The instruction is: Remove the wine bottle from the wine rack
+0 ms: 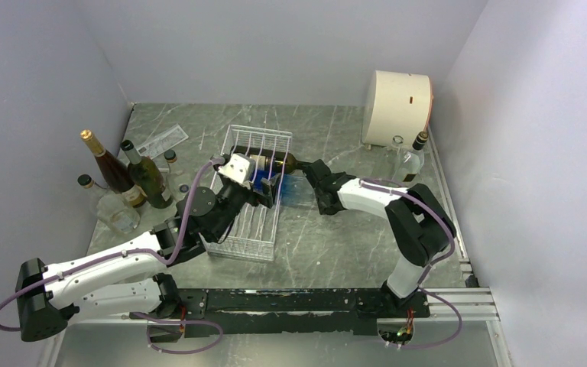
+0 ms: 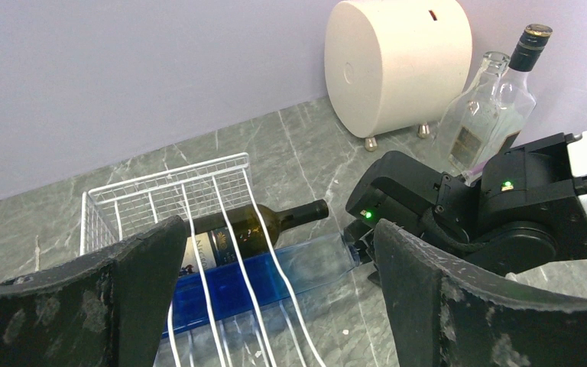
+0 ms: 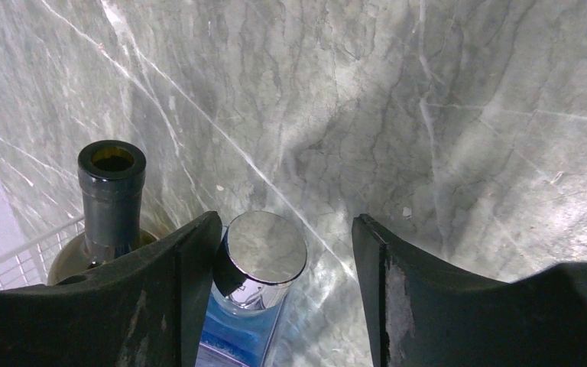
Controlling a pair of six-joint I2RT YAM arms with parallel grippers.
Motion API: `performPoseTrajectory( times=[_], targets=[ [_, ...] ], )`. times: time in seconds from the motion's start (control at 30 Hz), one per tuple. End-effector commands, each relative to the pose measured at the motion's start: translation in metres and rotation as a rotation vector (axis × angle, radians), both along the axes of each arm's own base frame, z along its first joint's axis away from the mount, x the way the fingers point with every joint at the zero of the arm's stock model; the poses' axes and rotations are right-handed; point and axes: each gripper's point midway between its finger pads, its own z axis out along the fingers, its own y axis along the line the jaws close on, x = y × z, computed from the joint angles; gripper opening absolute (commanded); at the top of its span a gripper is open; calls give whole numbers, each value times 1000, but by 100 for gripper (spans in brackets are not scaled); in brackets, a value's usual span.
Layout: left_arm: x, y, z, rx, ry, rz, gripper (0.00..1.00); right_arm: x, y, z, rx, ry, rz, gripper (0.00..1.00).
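Dark green glass wine bottle (image 3: 111, 202) lies on white wire rack (image 1: 252, 237), long axis left-right, open neck toward right gripper (image 3: 287, 229), the nearer one. Its jaws stand half-wide, straddling the neighbouring blue bottle's (image 2: 275, 275) silver cap (image 3: 264, 248), one finger (image 3: 191, 290) touching. Empty left gripper (image 2: 279, 229) spread wide over rack.

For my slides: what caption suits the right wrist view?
Right gripper straddling the shiny silver cap of a blue glass bottle, beside an open-mouthed dark green bottle, over grey marble table.
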Motion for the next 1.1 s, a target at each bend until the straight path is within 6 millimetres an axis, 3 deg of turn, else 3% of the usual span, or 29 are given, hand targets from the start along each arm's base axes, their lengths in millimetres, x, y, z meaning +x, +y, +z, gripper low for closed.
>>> performPoseTrajectory(
  times=[0.0,0.4,0.5,0.63,1.07],
  targets=[
    [-4,0,13,-38,-17,-22,95,12,6,2,43,-22,-59,65],
    [-4,-3,12,-37,-11,-30,95,23,5,12,134,-83,-139,56],
    [-4,-3,10,-33,-9,-28,95,23,4,13,125,-81,-134,46],
    [-3,-3,9,-29,-8,-24,95,18,0,12,138,-89,-137,31],
    [0,-7,1,-7,0,-21,95,-13,-41,30,98,-148,-137,13]
  ],
)
